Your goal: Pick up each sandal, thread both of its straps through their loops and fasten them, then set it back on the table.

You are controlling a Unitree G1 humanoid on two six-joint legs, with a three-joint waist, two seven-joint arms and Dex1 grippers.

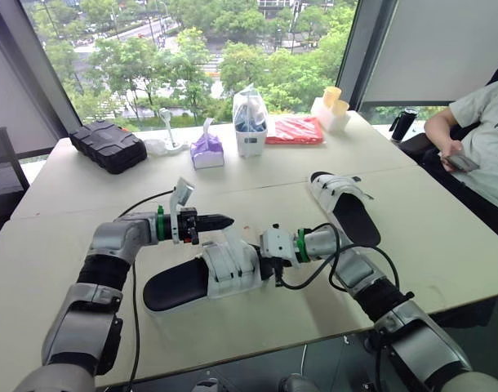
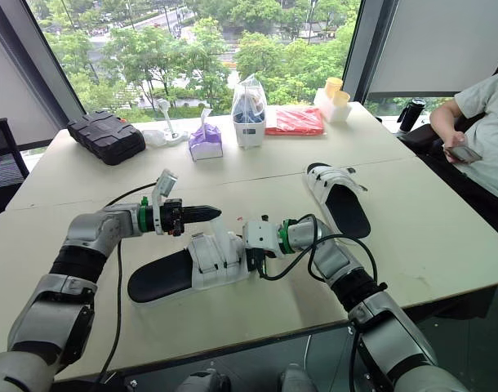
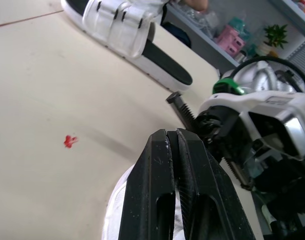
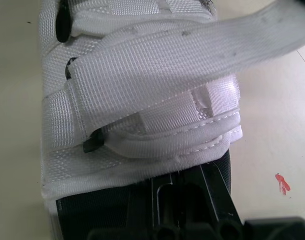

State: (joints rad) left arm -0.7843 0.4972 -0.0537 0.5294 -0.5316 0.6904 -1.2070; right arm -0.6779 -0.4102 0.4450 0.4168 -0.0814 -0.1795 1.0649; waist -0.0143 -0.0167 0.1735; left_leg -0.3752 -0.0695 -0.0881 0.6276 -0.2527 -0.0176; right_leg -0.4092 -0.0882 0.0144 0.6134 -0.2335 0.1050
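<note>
A pale worktop (image 1: 61, 212) stands before a big window (image 1: 192, 57) onto trees. In the head view, the near sandal (image 1: 204, 276) lies between both claws. The left claw (image 1: 224, 220), pressed together, grips the end of its raised strap (image 1: 230, 238). The right claw (image 1: 268, 266) butts against its strapped end; it is pressed together. The second sandal (image 1: 344, 206) lies well apart, nearer a seated person (image 1: 482, 135). In the right wrist view, the strap runs out of frame beside a red mark (image 4: 282, 184).
</note>
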